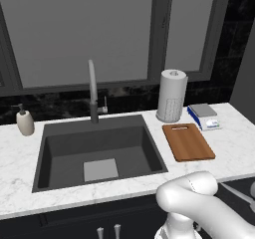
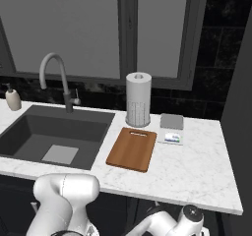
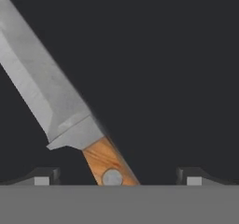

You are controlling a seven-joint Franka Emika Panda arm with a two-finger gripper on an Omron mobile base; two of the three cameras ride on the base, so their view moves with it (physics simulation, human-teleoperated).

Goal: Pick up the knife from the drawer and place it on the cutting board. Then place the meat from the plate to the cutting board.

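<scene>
Two finger tips of the gripper (image 3: 116,176) stand wide apart, holding nothing, with the wooden handle of the knife (image 3: 70,111) between them on the dark drawer floor. I judge the first step is in hand: taking the knife. Next the hand should sink a little and close squarely on the handle, not on the blade. The board (image 1: 188,142) waits bare on the counter, right of the sink (image 1: 55,133), near the paper roll (image 1: 172,95).

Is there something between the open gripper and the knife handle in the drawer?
Nothing visible. In the hand view the gripper is open, its fingertips on either side of the knife handle, with only the dark drawer floor around.
</scene>
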